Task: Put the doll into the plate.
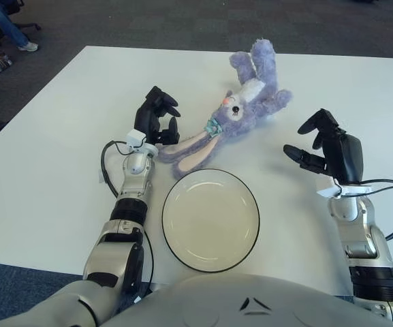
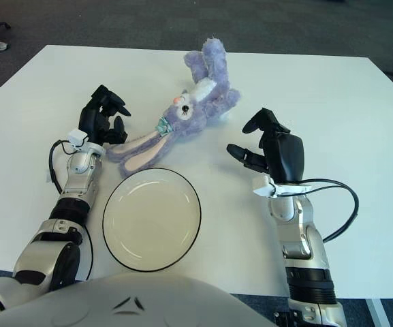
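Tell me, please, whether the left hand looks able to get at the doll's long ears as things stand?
Probably yes: the left hand shows right beside the doll, fingers curled, nothing between them. The plate lies nearer the robot, out of the way.

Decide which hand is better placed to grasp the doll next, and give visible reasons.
Left. The left hand is right beside the purple plush rabbit doll's long ears; the right hand shows farther off, open, with bare table between.
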You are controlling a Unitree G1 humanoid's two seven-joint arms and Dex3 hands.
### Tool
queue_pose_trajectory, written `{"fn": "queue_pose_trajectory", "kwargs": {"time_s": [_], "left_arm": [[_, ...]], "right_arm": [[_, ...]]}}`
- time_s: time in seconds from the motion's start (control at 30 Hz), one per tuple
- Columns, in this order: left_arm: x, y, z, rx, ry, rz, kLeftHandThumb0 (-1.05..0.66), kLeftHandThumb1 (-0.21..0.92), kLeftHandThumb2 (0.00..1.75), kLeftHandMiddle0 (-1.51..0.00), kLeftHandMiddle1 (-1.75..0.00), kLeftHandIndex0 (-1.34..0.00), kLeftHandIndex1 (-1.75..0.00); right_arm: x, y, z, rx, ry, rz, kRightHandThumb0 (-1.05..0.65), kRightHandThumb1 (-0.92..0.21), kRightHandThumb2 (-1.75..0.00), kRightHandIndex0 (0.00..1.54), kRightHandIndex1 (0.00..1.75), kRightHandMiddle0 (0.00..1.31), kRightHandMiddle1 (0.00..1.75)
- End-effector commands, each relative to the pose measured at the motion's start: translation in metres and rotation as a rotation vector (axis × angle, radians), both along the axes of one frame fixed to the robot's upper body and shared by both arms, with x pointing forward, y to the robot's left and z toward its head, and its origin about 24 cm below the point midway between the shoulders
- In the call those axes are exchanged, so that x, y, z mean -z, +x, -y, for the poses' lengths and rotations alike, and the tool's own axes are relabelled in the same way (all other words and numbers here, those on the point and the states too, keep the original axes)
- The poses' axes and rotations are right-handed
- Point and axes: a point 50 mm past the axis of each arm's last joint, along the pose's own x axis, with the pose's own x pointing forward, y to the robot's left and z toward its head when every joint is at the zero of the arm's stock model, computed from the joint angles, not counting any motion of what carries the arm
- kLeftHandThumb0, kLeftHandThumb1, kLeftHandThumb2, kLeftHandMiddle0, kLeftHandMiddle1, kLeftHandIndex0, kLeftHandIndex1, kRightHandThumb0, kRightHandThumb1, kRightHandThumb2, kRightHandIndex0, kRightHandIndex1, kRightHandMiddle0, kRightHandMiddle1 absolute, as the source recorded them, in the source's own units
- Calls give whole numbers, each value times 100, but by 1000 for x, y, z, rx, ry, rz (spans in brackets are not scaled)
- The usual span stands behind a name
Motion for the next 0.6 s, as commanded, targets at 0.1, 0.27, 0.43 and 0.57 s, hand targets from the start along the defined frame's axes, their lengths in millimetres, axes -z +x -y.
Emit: {"fn": "queue_pose_trajectory", "kwargs": {"time_s": [0.1, 0.27, 0.43, 0.57], "left_arm": [[37, -17, 1, 3, -13, -146, -1, 33, 132, -49, -175, -48, -175], [37, -18, 1, 8, -11, -148, -1, 32, 132, -50, -175, -48, -175], [37, -18, 1, 8, -10, -150, -1, 32, 132, -50, -175, -48, -175], [37, -19, 0, 5, -8, -150, -1, 33, 132, -49, -175, -48, -175]], "right_arm": [[-10, 4, -5, -41, -73, 80, -35, -92, -44, 23, 154, 27, 167], [-13, 7, -9, -57, -125, 98, -50, -65, -72, 19, 139, 7, 139], [-16, 10, -12, -70, -157, 111, -52, -49, -87, 15, 130, 1, 122], [-19, 13, -16, -79, -182, 117, -55, -48, -88, 12, 123, 0, 113]]}}
